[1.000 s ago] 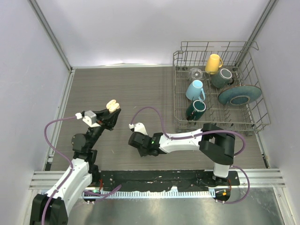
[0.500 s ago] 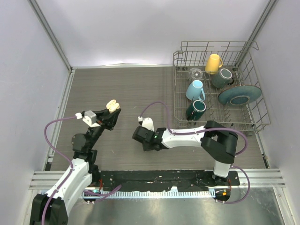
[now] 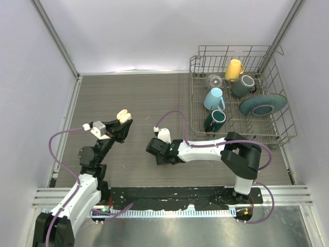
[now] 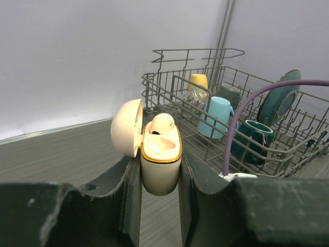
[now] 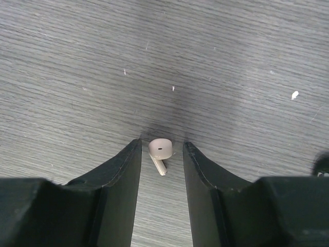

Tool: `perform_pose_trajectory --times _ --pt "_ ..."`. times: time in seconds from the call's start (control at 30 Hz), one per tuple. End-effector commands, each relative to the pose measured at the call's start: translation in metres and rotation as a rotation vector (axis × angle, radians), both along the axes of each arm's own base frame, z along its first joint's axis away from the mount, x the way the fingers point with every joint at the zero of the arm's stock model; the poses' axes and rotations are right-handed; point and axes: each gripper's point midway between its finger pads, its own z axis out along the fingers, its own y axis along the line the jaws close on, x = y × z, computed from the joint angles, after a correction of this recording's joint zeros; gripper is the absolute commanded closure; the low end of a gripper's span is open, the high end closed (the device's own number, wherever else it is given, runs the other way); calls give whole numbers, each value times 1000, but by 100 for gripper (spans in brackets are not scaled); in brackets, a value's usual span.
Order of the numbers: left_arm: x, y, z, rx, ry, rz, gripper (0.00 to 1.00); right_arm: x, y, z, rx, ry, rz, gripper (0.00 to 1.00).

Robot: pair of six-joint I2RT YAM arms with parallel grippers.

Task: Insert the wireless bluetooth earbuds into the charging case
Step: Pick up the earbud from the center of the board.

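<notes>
Right hand (image 5: pixel 161 143) low over table (image 5: pixel 77 62), jaws partly open, gripping nothing; cream earbud (image 5: pixel 160 148) lies flat between them. Left hand (image 4: pixel 159 177) clamped on open charging case (image 4: pixel 160 164), second cream earbud (image 4: pixel 162 123) seated inside. Dish rack (image 4: pixel 169 85) with mugs (image 4: pixel 213 116) beyond.

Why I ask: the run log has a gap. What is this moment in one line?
left fingers: shut on open charging case, cream earbud seated | right fingers: open, straddling loose earbud on table

White-and-black arms (image 3: pixel 200 151) — purple cables (image 3: pixel 174 114).
</notes>
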Motion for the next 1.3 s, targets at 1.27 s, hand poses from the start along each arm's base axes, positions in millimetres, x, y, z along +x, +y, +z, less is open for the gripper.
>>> perform_pose_trajectory --times 1.27 --pt "-1 2 9 -12 -41 7 100 -3 -7 -10 -156 -2 263 65"
